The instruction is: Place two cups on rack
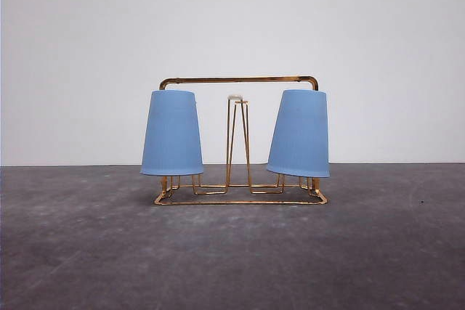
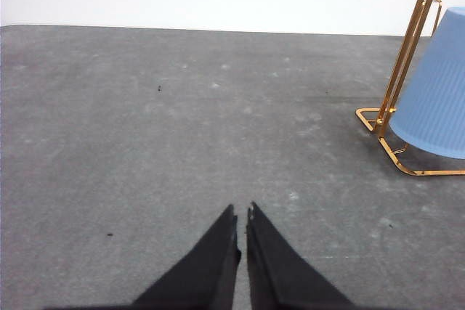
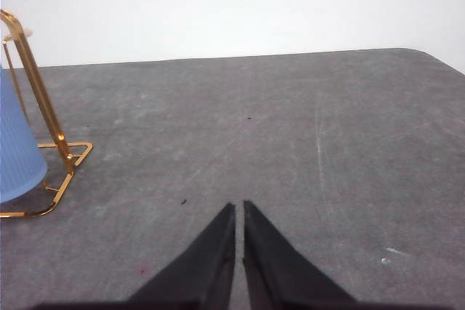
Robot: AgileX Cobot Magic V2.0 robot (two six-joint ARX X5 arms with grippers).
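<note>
Closed black fingers are seen on the left end effector [image 2: 242, 212] and right end effector [image 3: 239, 207], nothing gripped, above the grey worktop [image 1: 232, 266]. Both cups [image 1: 172, 133] [image 1: 299, 133] are hung upside down on the rack [image 1: 240, 79]. No writing is readable.

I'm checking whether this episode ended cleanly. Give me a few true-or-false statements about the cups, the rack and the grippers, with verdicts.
1. Both cups hang upside down on the rack. True: the left cup and the right cup sit mouth down over its pegs.
2. The middle peg carries a cup. False: it stands bare between the two cups.
3. The left gripper holds a cup. False: it is shut on nothing, over bare table.
4. The right gripper is shut and empty. True.
5. The right cup stands perfectly straight. False: it tilts a little.
</note>
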